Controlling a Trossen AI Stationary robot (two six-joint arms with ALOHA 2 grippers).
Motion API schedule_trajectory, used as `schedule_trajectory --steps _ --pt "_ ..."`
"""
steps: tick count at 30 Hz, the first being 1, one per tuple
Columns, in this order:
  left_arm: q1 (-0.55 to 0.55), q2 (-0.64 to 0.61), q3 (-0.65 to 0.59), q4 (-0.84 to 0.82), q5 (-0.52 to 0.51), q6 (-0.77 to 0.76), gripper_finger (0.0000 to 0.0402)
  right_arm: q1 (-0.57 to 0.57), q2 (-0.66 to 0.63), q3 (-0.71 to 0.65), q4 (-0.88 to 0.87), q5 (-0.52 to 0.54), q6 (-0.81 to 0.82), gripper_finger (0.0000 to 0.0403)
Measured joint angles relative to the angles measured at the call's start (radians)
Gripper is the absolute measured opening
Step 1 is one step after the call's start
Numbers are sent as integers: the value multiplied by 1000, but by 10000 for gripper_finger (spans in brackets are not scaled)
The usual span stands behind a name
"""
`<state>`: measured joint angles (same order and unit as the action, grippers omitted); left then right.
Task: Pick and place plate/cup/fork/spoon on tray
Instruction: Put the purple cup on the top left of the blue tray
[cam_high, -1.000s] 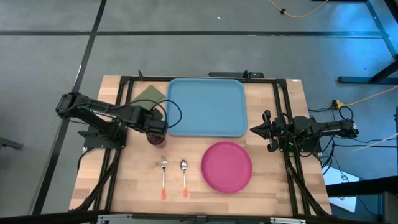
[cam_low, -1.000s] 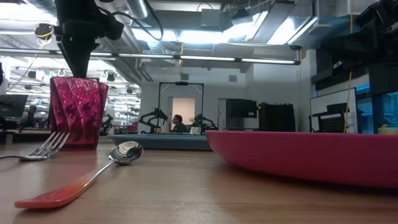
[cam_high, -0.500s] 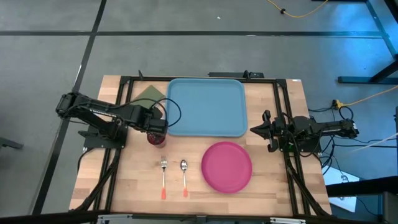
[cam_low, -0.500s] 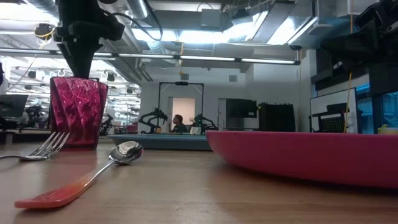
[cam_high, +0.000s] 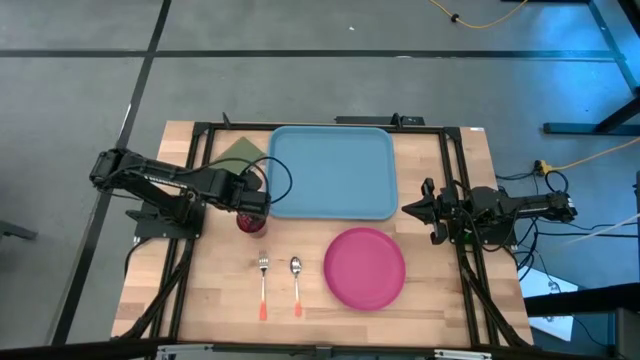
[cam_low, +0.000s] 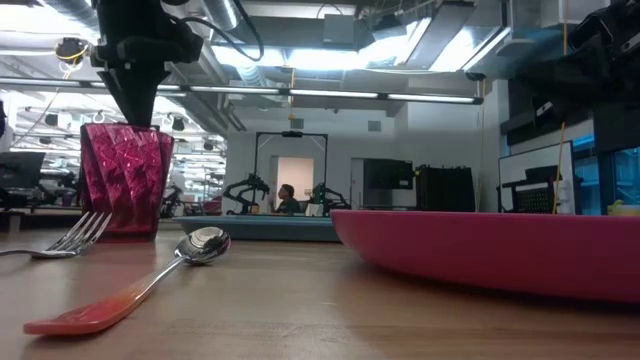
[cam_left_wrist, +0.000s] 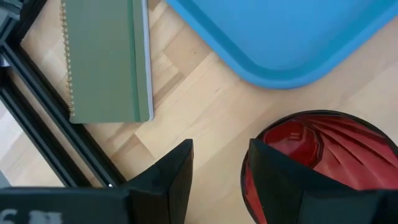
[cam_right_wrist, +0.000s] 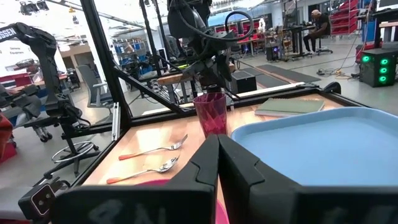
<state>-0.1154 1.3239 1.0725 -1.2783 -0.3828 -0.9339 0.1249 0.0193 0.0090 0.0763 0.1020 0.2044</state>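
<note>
The dark red cup stands upright on the wood, off the blue tray's near left corner. My left gripper hangs open just above the cup, pointing down. In the left wrist view one finger is over the cup's hollow and the other is outside its rim. The pink plate, fork and spoon lie flat on the wood in front of the tray. My right gripper waits shut at the table's right edge.
An olive-green spiral pad lies at the tray's far left corner, behind the left gripper. Black frame rails run along the table's left, right and far edges. Bare wood shows between the cup and the cutlery.
My left gripper has stayed at about the same height above the cup's rim, still open. The cup, the cutlery and the plate have kept their places.
</note>
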Motion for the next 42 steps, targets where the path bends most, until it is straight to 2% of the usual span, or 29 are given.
schedule_trajectory --steps 42 --pt "-3 0 0 41 -46 27 149 0 0 0 0 2 -2 14"
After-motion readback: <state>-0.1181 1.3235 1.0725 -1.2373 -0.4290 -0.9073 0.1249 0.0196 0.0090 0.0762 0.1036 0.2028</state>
